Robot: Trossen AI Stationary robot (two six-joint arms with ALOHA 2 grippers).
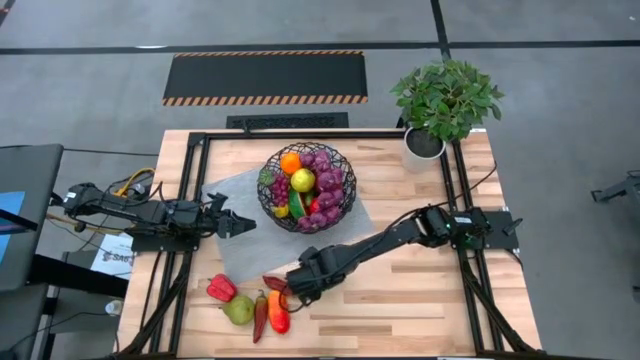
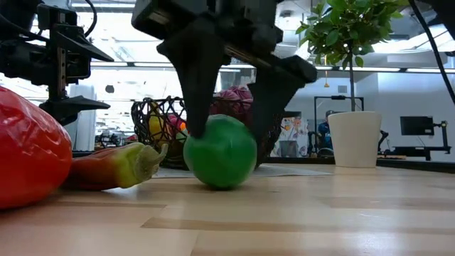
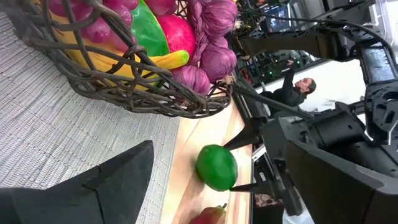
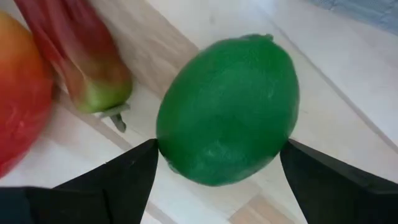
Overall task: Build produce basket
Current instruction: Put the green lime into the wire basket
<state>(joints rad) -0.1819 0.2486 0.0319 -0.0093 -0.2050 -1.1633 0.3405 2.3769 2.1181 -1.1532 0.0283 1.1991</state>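
The black wire basket (image 1: 266,190) stands on a grey mat (image 1: 235,252) and holds grapes, an orange, a yellow apple, a banana and other produce. More produce lies near the table's near edge: a red pepper (image 1: 221,288), a pear (image 1: 238,310), a chili (image 1: 260,318) and a red-orange fruit (image 1: 279,318). My right gripper (image 2: 224,135) stands over a green lime (image 2: 220,151) just right of these, shut on it. My left gripper (image 1: 240,224) hovers open over the mat, left of the basket, holding nothing. My right gripper pinches the lime across its middle, one finger (image 4: 134,168) on each side (image 4: 171,146). The fingers come from above, pointing almost straight down. The lime's underside (image 2: 220,183) rests on the wooden table top.
A potted plant (image 1: 445,100) in a white pot (image 2: 353,139) stands at the table's far right corner. A red pepper with a green stem (image 2: 117,167) lies just beside the lime. Bare wood (image 1: 420,300) stretches to the right of the right gripper.
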